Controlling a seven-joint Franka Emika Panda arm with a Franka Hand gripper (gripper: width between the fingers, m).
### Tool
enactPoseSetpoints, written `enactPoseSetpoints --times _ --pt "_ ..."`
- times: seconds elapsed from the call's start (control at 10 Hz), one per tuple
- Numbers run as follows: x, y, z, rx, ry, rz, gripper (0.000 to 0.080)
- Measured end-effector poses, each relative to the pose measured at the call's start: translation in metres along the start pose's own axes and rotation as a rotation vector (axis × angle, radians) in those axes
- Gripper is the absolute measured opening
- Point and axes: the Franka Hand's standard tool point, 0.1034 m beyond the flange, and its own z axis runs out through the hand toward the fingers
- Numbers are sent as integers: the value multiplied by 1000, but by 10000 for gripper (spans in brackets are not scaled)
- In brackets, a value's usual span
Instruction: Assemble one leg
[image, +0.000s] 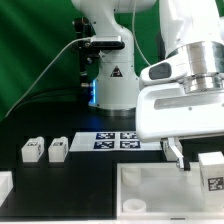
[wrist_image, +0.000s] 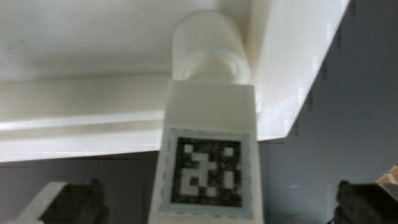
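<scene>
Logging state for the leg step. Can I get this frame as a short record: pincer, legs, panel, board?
pincer: open, one finger on each side of a leg, touching neither side
near leg: tag faces the wrist camera, far end at a corner of the panel
seated in panel: cannot tell
panel: flat on the table, front of the exterior view
loose legs: two, side by side on the exterior view's left, apart from the panel
marker board: flat on the table behind the panel
</scene>
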Motion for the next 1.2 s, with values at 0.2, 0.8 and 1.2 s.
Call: enactPoseSetpoints --times 0.2,0.8,1.2 --pt "0 0 0 1 -3 1 649" --pt "21 1 -1 90 -402 50 649" --pt "20 7 8 85 -631 26 649"
